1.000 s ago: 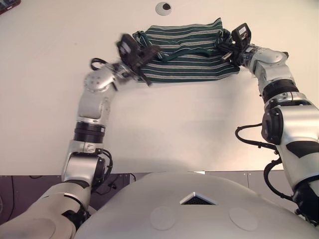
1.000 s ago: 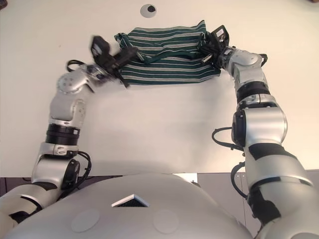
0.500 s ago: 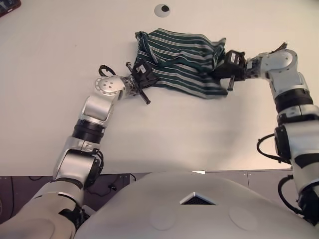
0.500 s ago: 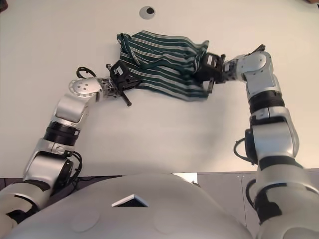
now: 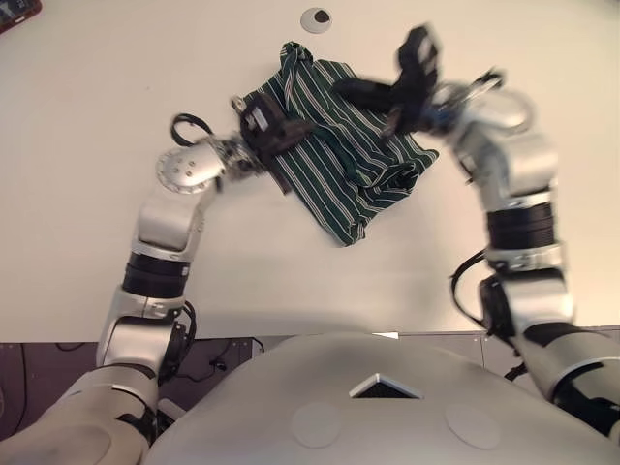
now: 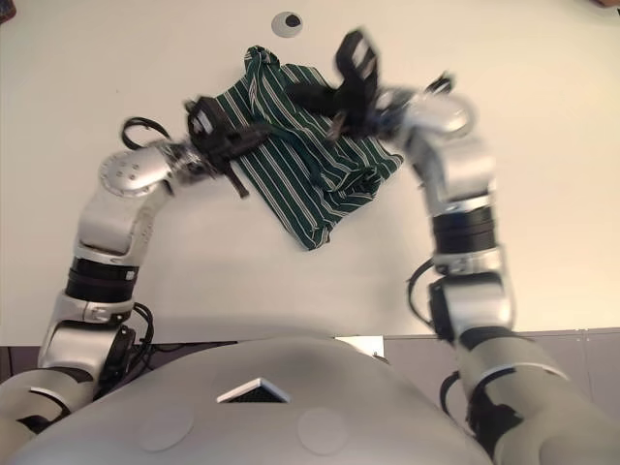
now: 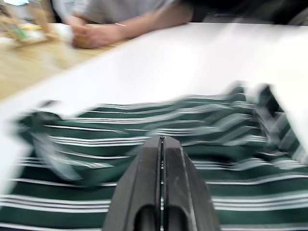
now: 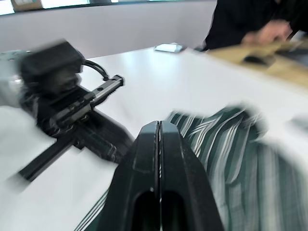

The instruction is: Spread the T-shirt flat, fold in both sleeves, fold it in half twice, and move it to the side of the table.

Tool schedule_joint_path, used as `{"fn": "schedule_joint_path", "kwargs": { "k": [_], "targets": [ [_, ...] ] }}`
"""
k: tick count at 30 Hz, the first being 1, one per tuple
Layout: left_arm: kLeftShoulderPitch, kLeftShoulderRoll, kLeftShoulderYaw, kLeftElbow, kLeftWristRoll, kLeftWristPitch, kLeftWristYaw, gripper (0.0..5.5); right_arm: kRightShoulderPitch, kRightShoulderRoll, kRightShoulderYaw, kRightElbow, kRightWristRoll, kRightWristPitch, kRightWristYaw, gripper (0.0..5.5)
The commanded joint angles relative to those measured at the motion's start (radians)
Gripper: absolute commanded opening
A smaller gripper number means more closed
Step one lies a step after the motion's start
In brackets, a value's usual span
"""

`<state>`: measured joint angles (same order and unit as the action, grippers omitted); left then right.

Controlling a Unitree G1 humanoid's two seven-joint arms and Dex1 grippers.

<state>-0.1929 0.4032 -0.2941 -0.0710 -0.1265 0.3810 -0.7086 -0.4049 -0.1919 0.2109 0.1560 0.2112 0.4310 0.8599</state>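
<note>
**A:** So, what takes up most of the scene?

**B:** A white table (image 5: 116, 252). On it lies the T-shirt (image 5: 339, 179), dark green with pale stripes, bunched and creased rather than flat.

**A:** Where does it lie from the grippers?

**B:** Between them. The left gripper (image 7: 161, 139) is at the cloth's edge, and the shirt stretches away from its tips toward the right gripper (image 8: 159, 124), which hovers over the far part. The shirt's long axis runs slantwise, from a far end beyond both grippers to a corner nearer the robot.

**A:** Are the fingers apart?

**B:** No, each pair is pressed together. I cannot tell whether either pair pinches cloth.

**A:** Which arm is closer?

**B:** The left seems closer to the cloth. Beyond the shirt sits a small round port (image 5: 316, 16).
</note>
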Motion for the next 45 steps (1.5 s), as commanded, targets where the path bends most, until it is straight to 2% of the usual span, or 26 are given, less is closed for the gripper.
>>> {"fn": "schedule_joint_path", "kwargs": {
  "k": [1,7,10,13,18,22,26,29,33,38,42,45],
  "targets": [
    [-0.005,0.036,-0.1,0.088,0.128,0.073,0.022,0.0,0.031,0.038,0.14,0.082,-0.149,-0.014,-0.123,0.01],
    [0.026,0.068,-0.183,0.089,0.169,0.146,-0.032,0.0,-0.007,0.081,0.195,0.308,-0.291,-0.189,-0.297,0.01],
    [0.034,0.068,-0.19,0.087,0.167,0.171,-0.032,0.0,-0.037,0.073,0.163,0.467,-0.347,-0.272,-0.446,0.01],
    [0.045,0.078,-0.204,0.095,0.174,0.176,-0.032,0.0,-0.087,0.041,0.08,0.578,-0.339,-0.335,-0.546,0.01],
    [0.075,0.084,-0.211,0.11,0.182,0.169,-0.016,0.0,-0.272,-0.055,-0.037,0.799,-0.316,-0.46,-0.567,0.01],
    [0.064,0.074,-0.204,0.134,0.185,0.158,-0.001,0.0,-0.379,-0.11,-0.073,0.94,-0.325,-0.536,-0.536,0.01],
    [0.057,0.072,-0.177,0.135,0.18,0.136,0.016,0.0,-0.391,-0.106,-0.085,0.965,-0.317,-0.616,-0.466,0.01],
    [0.056,0.117,-0.166,0.113,0.187,0.107,-0.008,0.0,-0.373,-0.085,-0.073,0.916,-0.281,-0.675,-0.252,0.01],
    [0.052,0.17,-0.185,0.112,0.212,0.07,-0.05,0.0,-0.32,-0.119,0.053,0.899,-0.372,-0.75,-0.025,0.01],
    [0.053,0.244,-0.191,0.135,0.243,0.002,-0.089,0.0,-0.267,-0.229,0.222,0.929,-0.573,-0.815,0.018,0.01],
    [0.039,0.276,-0.155,0.166,0.246,-0.05,-0.085,0.0,-0.111,-0.296,0.255,0.698,-0.491,-0.787,0.252,0.01],
    [0.037,0.263,-0.123,0.178,0.236,-0.086,-0.057,0.0,-0.034,-0.301,0.24,0.539,-0.431,-0.713,0.266,0.01]
  ]
}}
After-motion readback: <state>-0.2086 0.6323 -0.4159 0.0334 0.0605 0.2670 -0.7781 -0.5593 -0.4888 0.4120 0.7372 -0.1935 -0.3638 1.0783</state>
